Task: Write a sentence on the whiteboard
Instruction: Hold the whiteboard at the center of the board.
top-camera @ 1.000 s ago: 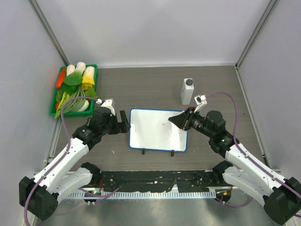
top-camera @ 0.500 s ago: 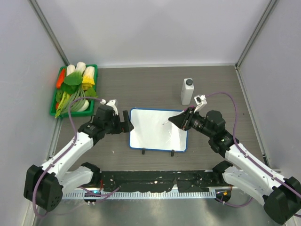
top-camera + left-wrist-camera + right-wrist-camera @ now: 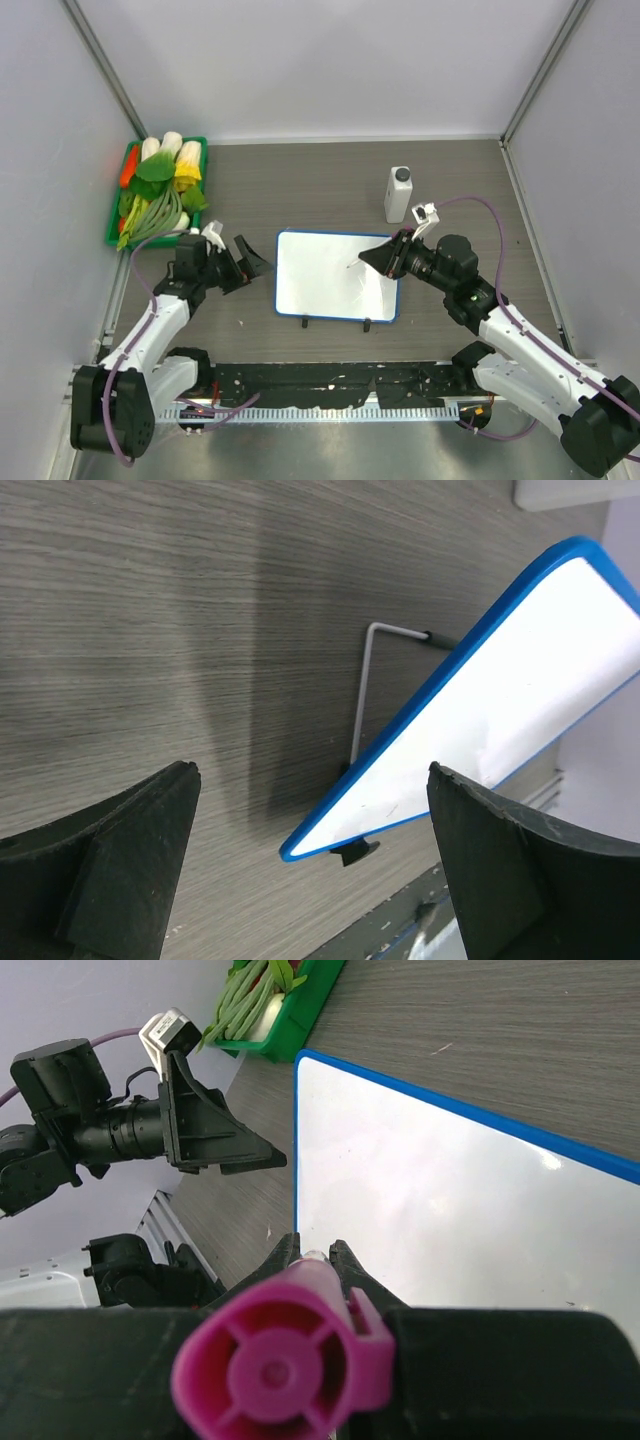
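Whiteboard (image 3: 322, 277): a small white rectangular board with a thin blue rim and rounded corners, near the middle of the grey wood-grain table (image 3: 300, 190), long edges running left to right. Two black clip feet (image 3: 305, 321) grip its near edge. A thin grey wire bracket (image 3: 362, 690) shows beneath one side. The face is plain white with soft glare.

The left arm (image 3: 150, 325) and right arm (image 3: 530, 350) wear white rounded shells between black joint housings. A purple cable (image 3: 496, 222) loops along each. The left gripper (image 3: 243, 266) has matte black wedge fingers (image 3: 110, 870) (broad, blunt-tipped). A small white camera block (image 3: 427, 212) tops each wrist.
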`<action>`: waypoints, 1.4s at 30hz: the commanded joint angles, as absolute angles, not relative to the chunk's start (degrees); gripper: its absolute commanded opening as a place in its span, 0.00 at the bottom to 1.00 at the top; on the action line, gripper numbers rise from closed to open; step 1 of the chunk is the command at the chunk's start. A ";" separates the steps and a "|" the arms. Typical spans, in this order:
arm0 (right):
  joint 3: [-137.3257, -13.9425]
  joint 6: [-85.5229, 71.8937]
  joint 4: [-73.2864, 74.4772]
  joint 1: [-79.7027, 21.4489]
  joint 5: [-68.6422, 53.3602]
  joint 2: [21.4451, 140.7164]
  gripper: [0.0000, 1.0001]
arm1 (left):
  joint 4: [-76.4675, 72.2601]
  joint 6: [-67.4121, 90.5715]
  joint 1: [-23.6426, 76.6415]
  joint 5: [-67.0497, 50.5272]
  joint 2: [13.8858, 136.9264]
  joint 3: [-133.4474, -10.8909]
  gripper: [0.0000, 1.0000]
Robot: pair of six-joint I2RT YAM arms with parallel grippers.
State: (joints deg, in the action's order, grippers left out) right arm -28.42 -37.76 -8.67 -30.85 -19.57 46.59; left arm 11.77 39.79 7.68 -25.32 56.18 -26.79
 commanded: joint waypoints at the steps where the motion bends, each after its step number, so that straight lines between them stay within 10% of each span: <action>1: -29.88 -36.74 -9.41 -30.76 -19.25 45.35 0.01 | 1.07 44.29 3.96 -35.41 55.63 -24.62 1.00; 33: -32.34 -36.56 -9.23 -30.67 -20.30 50.18 0.01 | -46.75 52.47 4.30 -46.84 69.43 -13.88 0.83; 42: -32.87 -36.65 -9.06 -30.67 -20.48 50.54 0.01 | -54.49 51.77 6.68 -50.36 78.21 -16.87 0.64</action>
